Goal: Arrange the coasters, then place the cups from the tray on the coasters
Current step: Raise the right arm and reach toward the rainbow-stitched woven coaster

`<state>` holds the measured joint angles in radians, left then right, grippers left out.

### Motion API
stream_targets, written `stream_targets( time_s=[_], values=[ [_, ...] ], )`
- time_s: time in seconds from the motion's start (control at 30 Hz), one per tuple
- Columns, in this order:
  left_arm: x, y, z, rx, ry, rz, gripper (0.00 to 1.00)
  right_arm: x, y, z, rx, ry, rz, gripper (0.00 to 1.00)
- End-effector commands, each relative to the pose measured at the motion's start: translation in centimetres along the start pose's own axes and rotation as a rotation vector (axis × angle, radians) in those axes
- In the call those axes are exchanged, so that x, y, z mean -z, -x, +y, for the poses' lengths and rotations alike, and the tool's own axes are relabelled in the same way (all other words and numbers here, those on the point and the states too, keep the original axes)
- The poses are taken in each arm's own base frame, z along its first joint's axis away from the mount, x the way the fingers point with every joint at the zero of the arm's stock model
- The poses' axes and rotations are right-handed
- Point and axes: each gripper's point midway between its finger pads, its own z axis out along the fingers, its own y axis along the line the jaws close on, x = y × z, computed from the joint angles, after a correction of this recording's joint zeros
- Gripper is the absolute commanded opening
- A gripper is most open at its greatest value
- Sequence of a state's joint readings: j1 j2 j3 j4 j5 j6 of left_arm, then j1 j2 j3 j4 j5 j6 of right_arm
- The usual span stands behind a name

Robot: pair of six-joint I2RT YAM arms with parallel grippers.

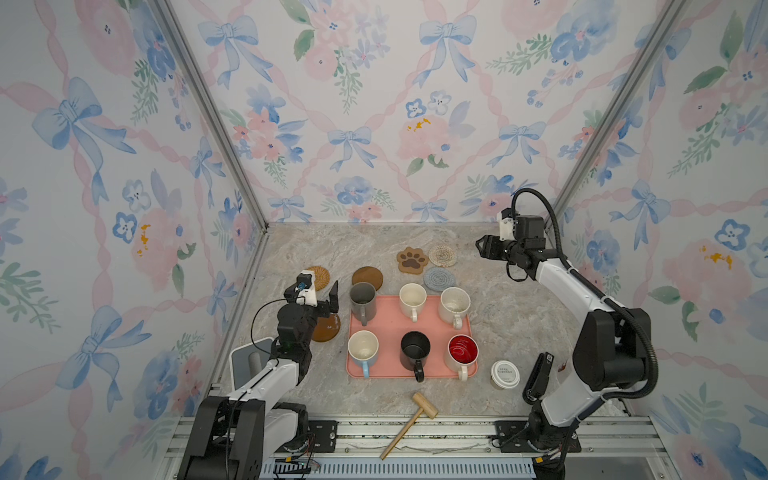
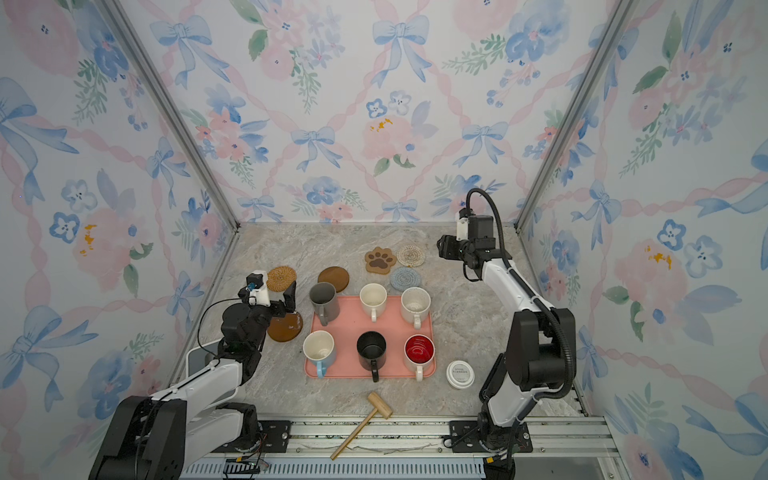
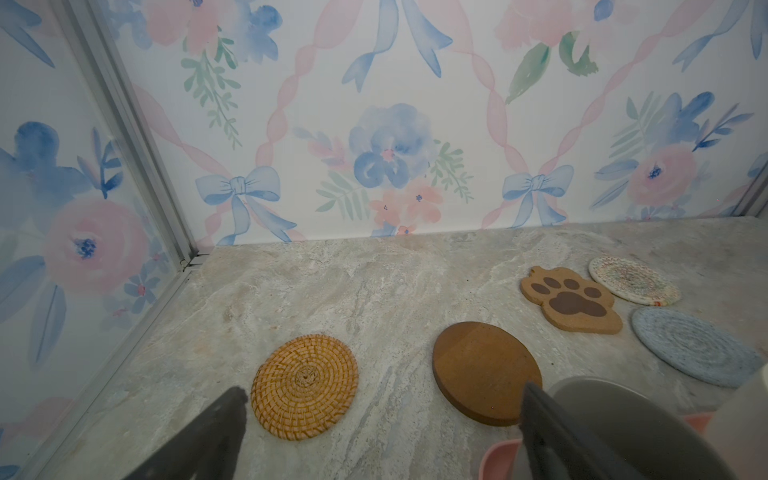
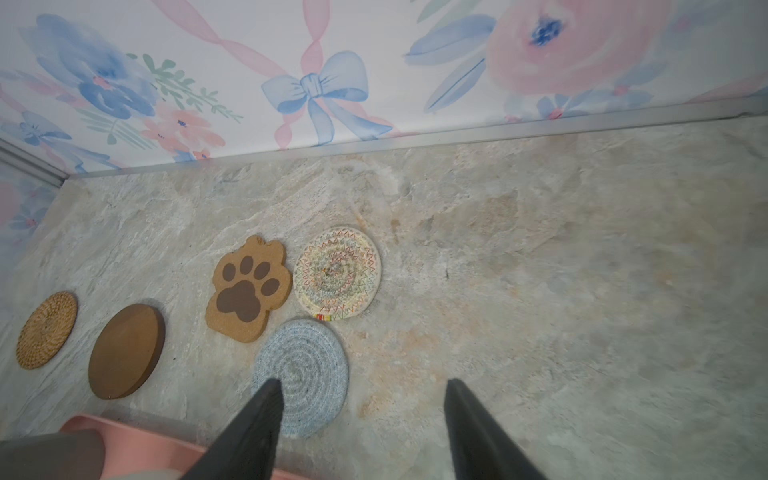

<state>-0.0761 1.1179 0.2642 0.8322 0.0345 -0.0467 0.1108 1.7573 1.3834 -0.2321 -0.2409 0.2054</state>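
Six cups stand on the pink tray (image 1: 390, 324): grey (image 1: 363, 299), cream (image 1: 412, 299), speckled white (image 1: 454, 305), light-blue (image 1: 363, 351), black (image 1: 414, 351) and red-inside (image 1: 462, 352). Behind the tray lie the rattan coaster (image 1: 316, 277), a brown wooden coaster (image 1: 367, 277), the paw coaster (image 1: 412, 260), the cream woven coaster (image 1: 442, 254) and the grey-blue coaster (image 1: 439, 279). Another wooden coaster (image 1: 326, 328) lies left of the tray, under my left gripper (image 1: 328, 299), which is open and empty beside the grey cup. My right gripper (image 1: 482, 247) hangs open and empty, raised right of the cream coaster.
A white-lidded paper cup (image 1: 505, 374) stands right of the tray's front corner. A wooden mallet (image 1: 411, 422) lies at the front edge over the rail. A white and grey block (image 1: 249, 361) sits at the front left. Papered walls close in three sides.
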Motion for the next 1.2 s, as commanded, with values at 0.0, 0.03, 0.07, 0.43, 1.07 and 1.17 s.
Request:
stream_targets(
  time_s=[0.0,0.03,0.07,0.43,1.07,1.17],
  values=[
    [-0.2,-0.1,-1.0,0.039,-0.085,0.027,0.98,-3.0,-2.5,2.3,-0.067,0.098,0.156,0.49],
    [-0.2,-0.1,-1.1,0.044,-0.094,0.027,0.98,-3.9,-2.7,2.7,-0.076,0.111,0.173,0.45],
    [-0.2,-0.1,-1.0,0.05,-0.1,0.028,0.98,-4.8,-2.9,3.0,-0.082,0.123,0.187,0.41],
    [-0.3,-0.4,0.1,0.144,-0.128,0.047,0.95,-11.8,-4.0,4.5,-0.15,0.172,0.25,0.29],
    [-0.5,-0.8,1.1,0.204,-0.11,0.053,0.98,-18.0,-6.8,2.9,-0.2,0.075,0.37,0.16],
    [-0.6,-1.0,1.2,0.208,-0.104,0.054,0.98,-18.2,-7.7,2.1,-0.2,0.039,0.393,0.16]
  ],
)
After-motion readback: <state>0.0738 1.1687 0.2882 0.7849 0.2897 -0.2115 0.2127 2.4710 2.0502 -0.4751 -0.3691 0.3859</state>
